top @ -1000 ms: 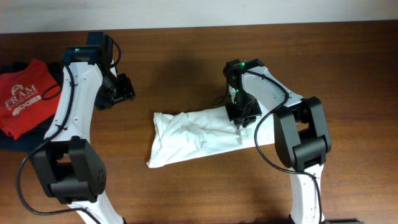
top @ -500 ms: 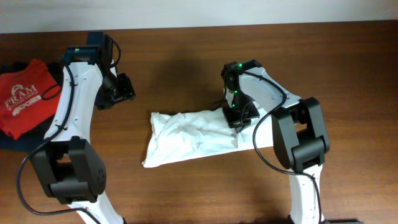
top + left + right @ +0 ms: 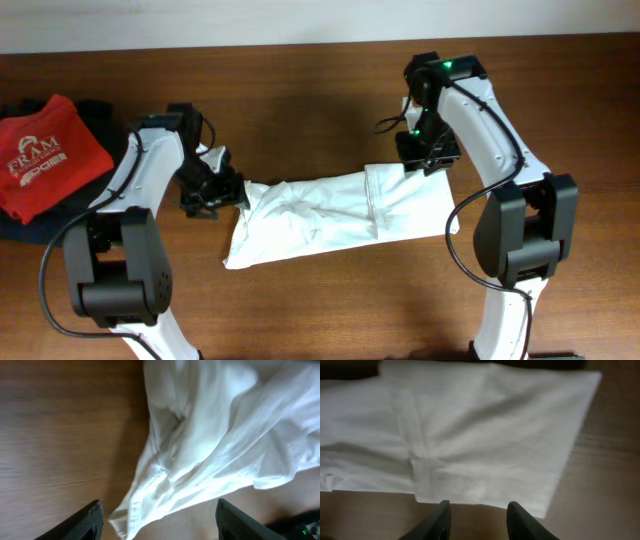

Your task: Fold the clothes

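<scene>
1. overhead: the white t-shirt (image 3: 330,212) lies as a long, rumpled band on the wooden table (image 3: 300,90), stretched between the two arms. the left gripper (image 3: 215,190) sits at one end of the band, just beside the cloth's upper corner. the right gripper (image 3: 425,158) sits at the far rim of the opposite end, right by the cloth's edge. from this height it cannot be told whether either pair of fingers is spread or closed. a red shirt (image 3: 48,160) with white "fram" lettering lies well apart from the left gripper, on its outer side, resting on a dark garment (image 3: 95,112).
2. left wrist: the left gripper (image 3: 159,510) has its fingers (image 3: 85,522) spread wide and clamps nothing. the white t-shirt (image 3: 215,430) spreads ahead of the fingers in soft folds. a hemmed corner of it hangs down into the gap between them, nearer the finger at the picture's left. whether the cloth touches that finger cannot be told. bare wood shows ahead of that same finger.
3. right wrist: the right gripper (image 3: 477,510) also has its fingers (image 3: 437,522) apart, with nothing held. the white t-shirt (image 3: 485,430) lies fairly flat ahead of the fingertips, its near edge just beyond them, and a stitched seam runs toward the gripper. bare table shows between the fingers and off to one side.
</scene>
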{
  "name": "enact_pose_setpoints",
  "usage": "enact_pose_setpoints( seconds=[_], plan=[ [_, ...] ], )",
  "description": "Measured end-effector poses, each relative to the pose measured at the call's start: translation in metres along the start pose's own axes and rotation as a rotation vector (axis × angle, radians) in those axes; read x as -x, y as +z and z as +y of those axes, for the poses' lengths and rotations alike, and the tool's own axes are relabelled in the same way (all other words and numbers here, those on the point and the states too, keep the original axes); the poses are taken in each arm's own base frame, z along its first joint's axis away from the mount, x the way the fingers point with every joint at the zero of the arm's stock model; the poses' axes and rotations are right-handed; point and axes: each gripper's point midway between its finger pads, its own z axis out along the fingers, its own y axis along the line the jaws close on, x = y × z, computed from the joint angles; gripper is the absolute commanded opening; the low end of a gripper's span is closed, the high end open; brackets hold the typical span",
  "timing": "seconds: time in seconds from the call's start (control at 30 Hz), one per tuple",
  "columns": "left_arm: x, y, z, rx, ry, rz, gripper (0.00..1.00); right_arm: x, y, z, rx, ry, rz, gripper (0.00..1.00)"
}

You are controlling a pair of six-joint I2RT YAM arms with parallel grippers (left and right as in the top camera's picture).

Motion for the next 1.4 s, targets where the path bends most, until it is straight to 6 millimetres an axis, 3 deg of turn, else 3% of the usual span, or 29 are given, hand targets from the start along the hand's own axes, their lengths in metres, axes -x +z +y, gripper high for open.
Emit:
enact_pose_setpoints(
  seconds=[0.1,0.13,0.2,0.27,0.33,0.37,0.43,0.47,0.5,0.53,0.57,0.63,0.7,0.77,0.8,0.87,0.9,0.93,0.97,1.0,1.1,1.17,1.2,1.23,1.27,1.33,1.37,1.4],
  plan=[
    [0.001,0.035,0.002,-0.05,0.038,-0.03,0.71,-0.002,-0.002,-0.024,0.007,0.063,0.011,0.4],
    [-0.002,0.045,0.002,-0.055,0.045,-0.026,0.58,-0.002,-0.003,-0.031,0.008,0.082,0.01,0.4],
    [0.008,0.05,-0.014,-0.095,0.107,-0.094,0.0,-0.004,-0.005,-0.043,0.013,0.114,0.015,0.4],
    [0.005,0.057,-0.02,-0.094,0.131,-0.089,0.0,-0.005,-0.005,-0.049,0.011,0.129,0.016,0.4],
    [-0.002,0.057,-0.015,-0.067,0.082,-0.057,0.01,-0.008,-0.007,-0.068,-0.019,0.165,0.018,0.4],
    [-0.004,0.046,-0.001,-0.032,0.012,-0.031,0.0,-0.009,-0.008,-0.082,-0.036,0.192,0.018,0.4],
    [0.014,0.006,0.034,0.02,-0.126,-0.071,0.01,-0.014,-0.009,-0.113,-0.05,0.264,0.017,0.41],
    [0.038,-0.035,0.059,0.04,-0.197,-0.169,0.01,-0.017,-0.01,-0.127,-0.053,0.296,0.015,0.4],
    [0.046,-0.062,0.07,0.054,-0.238,-0.214,0.0,-0.019,-0.011,-0.132,-0.052,0.313,0.016,0.4],
    [0.063,-0.103,0.068,0.053,-0.256,-0.311,0.0,-0.019,-0.011,-0.136,-0.053,0.32,0.015,0.4],
    [0.066,-0.115,0.06,0.039,-0.251,-0.334,0.0,-0.019,-0.011,-0.136,-0.053,0.32,0.013,0.4],
    [0.072,-0.12,0.014,-0.019,-0.179,-0.345,0.01,-0.019,-0.012,-0.136,-0.053,0.32,0.012,0.4],
    [0.066,-0.095,-0.056,-0.042,-0.031,-0.293,0.01,-0.019,-0.012,-0.136,-0.053,0.32,0.012,0.4],
    [0.053,-0.061,-0.113,-0.047,0.104,-0.228,0.01,-0.019,-0.012,-0.136,-0.053,0.321,0.012,0.4],
    [0.047,-0.041,-0.132,-0.039,0.15,-0.188,0.01,-0.019,-0.012,-0.136,-0.053,0.32,0.012,0.4],
    [0.033,-0.001,-0.157,-0.011,0.22,-0.099,0.02,-0.019,-0.012,-0.136,-0.053,0.32,0.012,0.4],
    [0.027,0.014,-0.163,0.002,0.236,-0.063,0.08,-0.019,-0.012,-0.136,-0.053,0.32,0.012,0.4],
    [0.025,0.017,-0.165,0.005,0.244,-0.055,0.3,-0.019,-0.012,-0.136,-0.053,0.32,0.012,0.41],
    [0.024,0.018,-0.167,0.006,0.247,-0.054,0.45,-0.019,-0.012,-0.136,-0.053,0.32,0.012,0.41],
    [0.023,0.018,-0.167,0.004,0.24,-0.053,0.53,-0.019,-0.012,-0.136,-0.053,0.32,0.012,0.46],
    [0.021,0.008,-0.184,-0.088,0.299,-0.033,0.53,-0.018,-0.012,-0.136,-0.053,0.321,0.008,0.5],
    [0.039,-0.033,-0.197,-0.152,0.358,-0.118,0.53,-0.012,-0.012,-0.122,0.027,0.274,-0.011,0.51],
    [0.062,-0.069,-0.19,-0.157,0.358,-0.218,0.53,-0.009,-0.012,-0.114,0.075,0.245,-0.021,0.53],
    [0.085,-0.102,-0.172,-0.148,0.328,-0.322,0.53,-0.004,-0.014,-0.098,0.153,0.193,-0.04,0.56],
    [0.1,-0.12,-0.15,-0.135,0.281,-0.374,0.53,0.004,-0.016,-0.078,0.237,0.128,-0.07,0.59],
    [0.115,-0.133,-0.105,-0.104,0.184,-0.403,0.53,0.02,-0.022,-0.045,0.331,0.025,-0.134,0.65],
    [0.12,-0.132,-0.091,-0.091,0.154,-0.403,0.53,0.036,-0.027,0.0,0.397,-0.103,-0.199,0.66],
    [0.123,-0.124,-0.089,-0.085,0.147,-0.385,0.53,0.049,-0.029,0.022,0.402,-0.179,-0.255,0.66]
  ],
)
